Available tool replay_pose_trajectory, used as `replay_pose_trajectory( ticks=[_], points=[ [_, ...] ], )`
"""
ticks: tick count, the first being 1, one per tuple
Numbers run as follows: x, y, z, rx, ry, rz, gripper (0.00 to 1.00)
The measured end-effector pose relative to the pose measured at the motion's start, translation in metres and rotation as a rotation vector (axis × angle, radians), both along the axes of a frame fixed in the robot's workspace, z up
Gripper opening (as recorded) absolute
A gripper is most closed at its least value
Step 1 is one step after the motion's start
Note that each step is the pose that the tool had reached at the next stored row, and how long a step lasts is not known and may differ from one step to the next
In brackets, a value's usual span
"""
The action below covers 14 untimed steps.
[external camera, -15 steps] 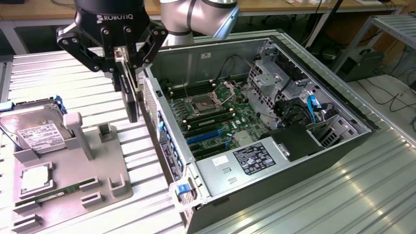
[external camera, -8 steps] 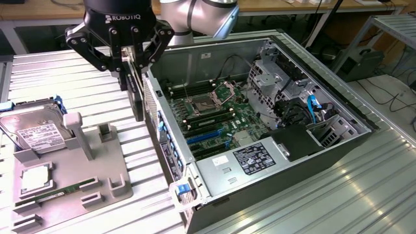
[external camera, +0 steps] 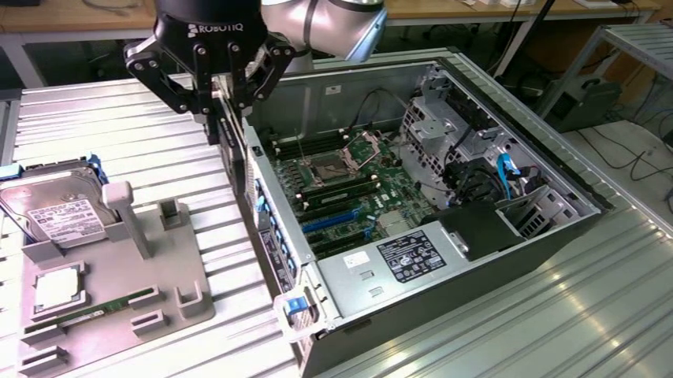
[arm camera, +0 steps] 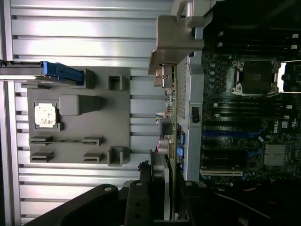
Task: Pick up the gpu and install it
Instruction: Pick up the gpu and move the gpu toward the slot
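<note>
**GPU gripped, hanging at the case wall, not seated**

Ribbed aluminium desk (external camera: 105, 118), lab benches and cables behind. Black-and-silver tower case (external camera: 474, 307) lies open on its side, green motherboard (external camera: 358, 189) facing up. Flat grey plastic fixture tray (external camera: 158, 291) sits on the exterior view's left of it, with a silver labelled hard drive (external camera: 53, 213), a square silver processor chip (external camera: 58, 287) and a narrow green memory stick (external camera: 94, 311) in their pockets.

End effector (external camera: 223, 118), black, two-finger, is clamped on the gpu (external camera: 232, 161), a thin dark expansion card with a silver metal end bracket. Card hangs on edge, upright, below it, just beside the case wall nearest the tray, between tray and motherboard. Wrist view: same card (arm camera: 171, 108) runs away from the end effector (arm camera: 164, 205), bracket (arm camera: 175, 44) at the far end, lined up along that wall rather than over the blue expansion slots (arm camera: 225, 134).

Step, my read: pick-up done, carry-over in hand, install not started. Seating would call for a sideways shift over a slot, connector edge parallel to it, bracket at the rear opening, then a straight push.

Can't tell: card is edge-on in both views, so cooler and connector edge aren't readable. Also unclear whether its lower edge touches the wall or clears it, and which slot is meant. Arm is cut off above the wrist.
</note>
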<state>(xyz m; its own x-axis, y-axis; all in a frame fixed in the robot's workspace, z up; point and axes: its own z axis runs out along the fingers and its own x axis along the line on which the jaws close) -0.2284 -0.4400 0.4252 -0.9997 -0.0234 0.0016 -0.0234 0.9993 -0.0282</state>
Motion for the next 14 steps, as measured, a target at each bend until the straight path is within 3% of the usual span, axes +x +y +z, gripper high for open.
replay_pose_trajectory(
  ticks=[14],
  points=[
    [0.016,0.0000,-0.0007,0.0000,0.0000,0.000,0.28]
  ],
)
